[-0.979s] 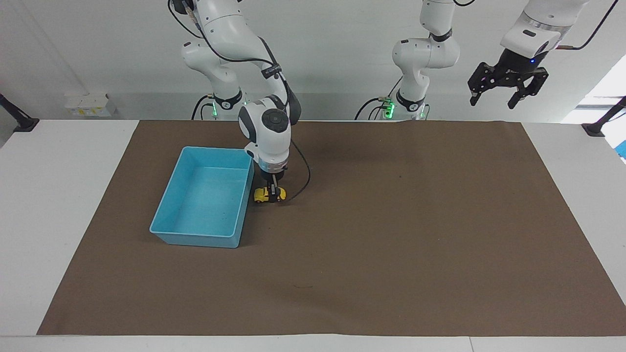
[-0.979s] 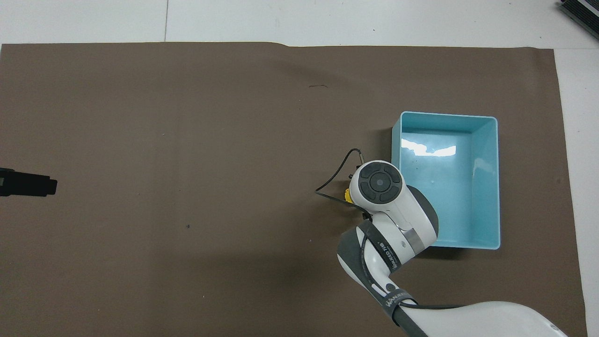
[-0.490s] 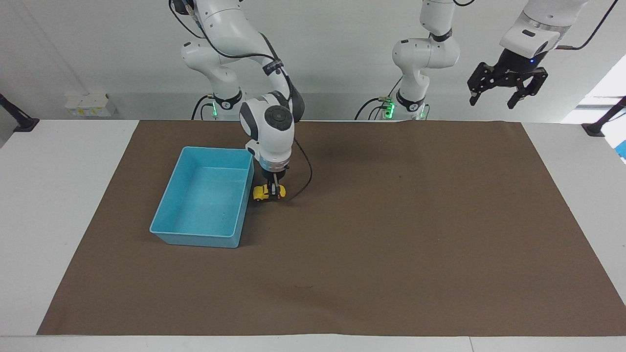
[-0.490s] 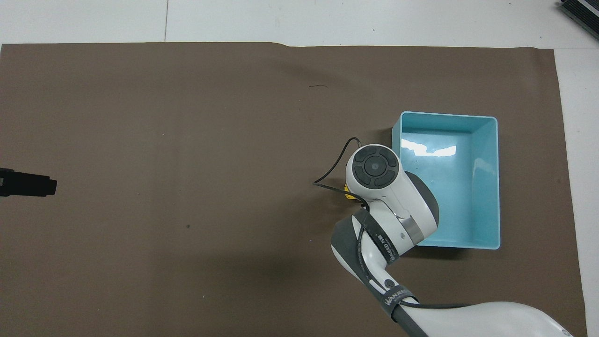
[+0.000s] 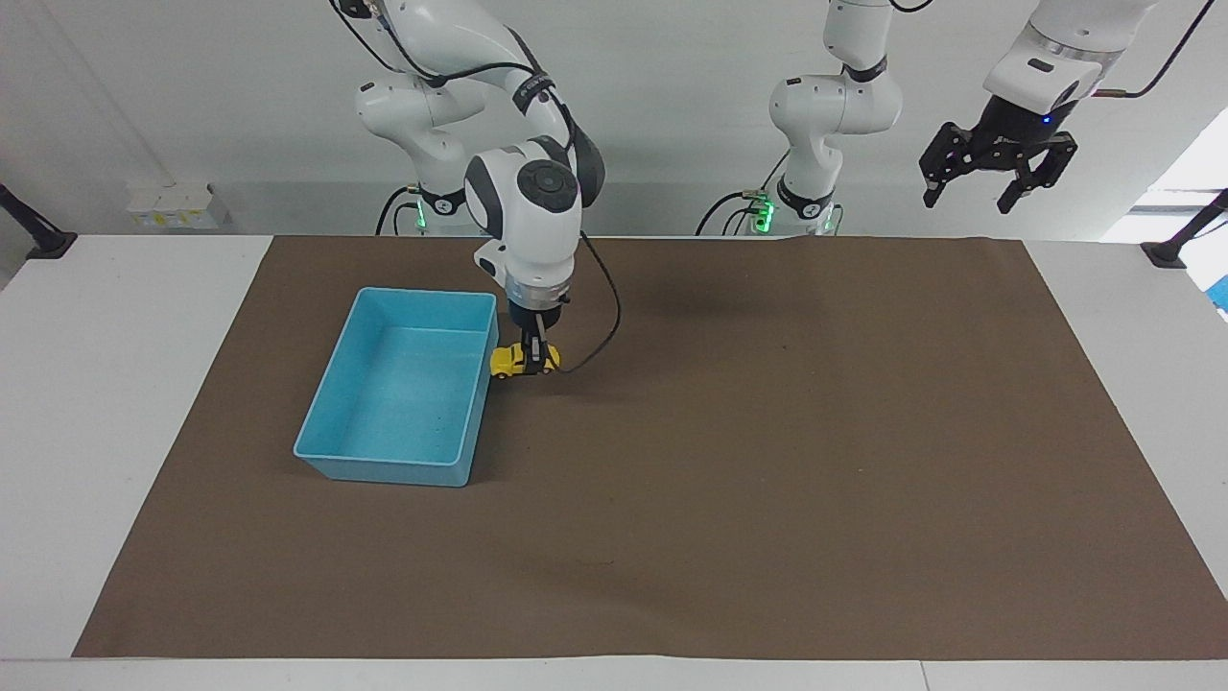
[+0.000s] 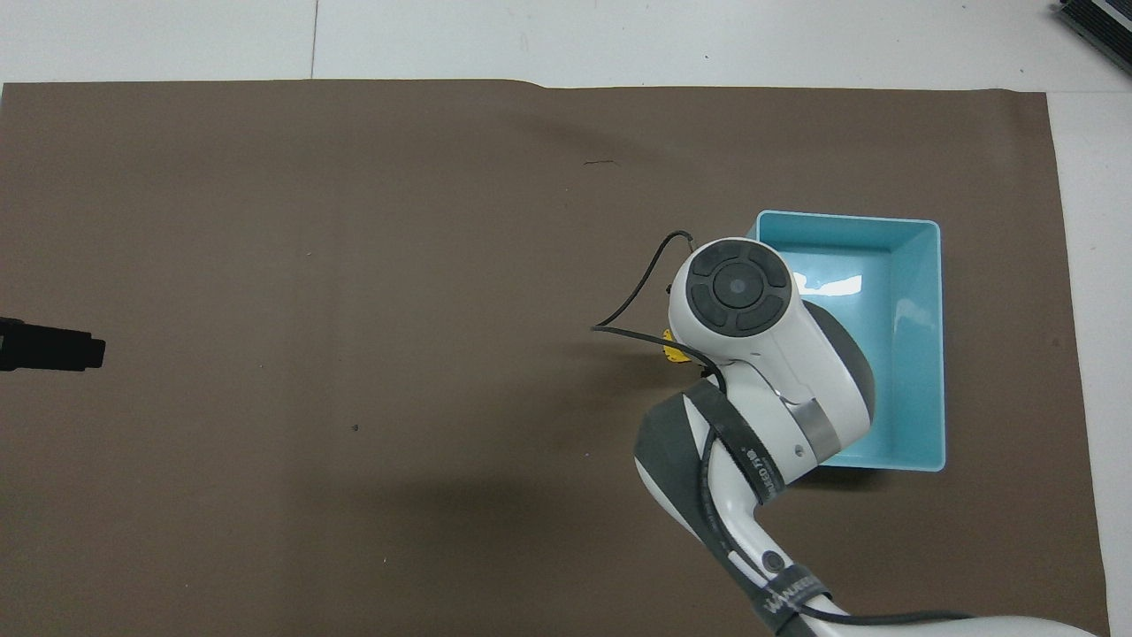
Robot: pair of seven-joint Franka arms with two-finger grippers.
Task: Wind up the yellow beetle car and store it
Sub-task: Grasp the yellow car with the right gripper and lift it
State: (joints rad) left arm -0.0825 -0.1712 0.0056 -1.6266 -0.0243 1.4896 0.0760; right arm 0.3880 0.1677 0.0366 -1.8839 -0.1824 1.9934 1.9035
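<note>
The yellow beetle car (image 5: 523, 361) hangs in my right gripper (image 5: 535, 355), which is shut on it from above, just over the mat beside the blue bin (image 5: 384, 471), level with the bin's rim. In the overhead view only a yellow sliver of the car (image 6: 675, 353) shows past the right wrist, which covers the gripper and a corner of the bin (image 6: 940, 354). The bin holds nothing. My left gripper (image 5: 998, 165) waits open, raised high at the left arm's end of the table; its tip (image 6: 49, 345) shows at the overhead view's edge.
A brown mat (image 5: 767, 461) covers most of the white table. A black cable (image 5: 600, 336) loops from the right wrist beside the car.
My right gripper has risen with the car off the mat and shifted slightly toward the bin. The left arm has not moved.
</note>
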